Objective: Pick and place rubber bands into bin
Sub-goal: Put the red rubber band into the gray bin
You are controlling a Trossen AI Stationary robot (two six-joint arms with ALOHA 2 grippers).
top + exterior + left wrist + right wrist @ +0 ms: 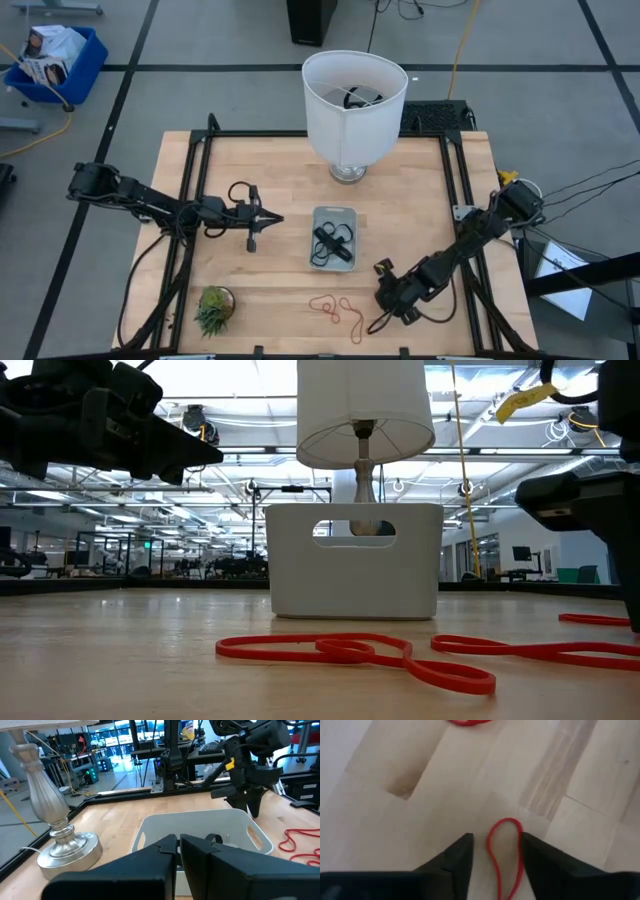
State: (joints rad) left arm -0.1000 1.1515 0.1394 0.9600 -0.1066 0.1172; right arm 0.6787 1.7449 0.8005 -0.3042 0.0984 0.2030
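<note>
A thin red-orange rubber loop (505, 852) lies flat on the pale wooden table (420, 180), directly between the spread dark fingers of the right gripper (496, 851); the jaws stand apart on either side of it and have not closed on it. The right wrist view alone shows this, along with the edge of a second red loop (468, 722) on the boards well ahead of the fingertips.

From above, two tangled red-orange bands (337, 310) show on the table just beside the right gripper (385, 318), toward the left arm, and a cluster of black bands (332, 243) lies inside the small pale grey-blue plastic bin (334, 211); how many black ones I cannot tell.

The low view shows the red loops (360, 652) lying in front of the bin (353, 580).

The left gripper (275, 219) hovers just beside the bin, its jaws nearly together and empty; its wrist view looks past the fingers (165, 855) into the bin (195, 820).

Beyond the bin stands a white lampshade (354, 95) on a silver base (67, 851). A small green plant (214, 309) sits at the table's near edge.
</note>
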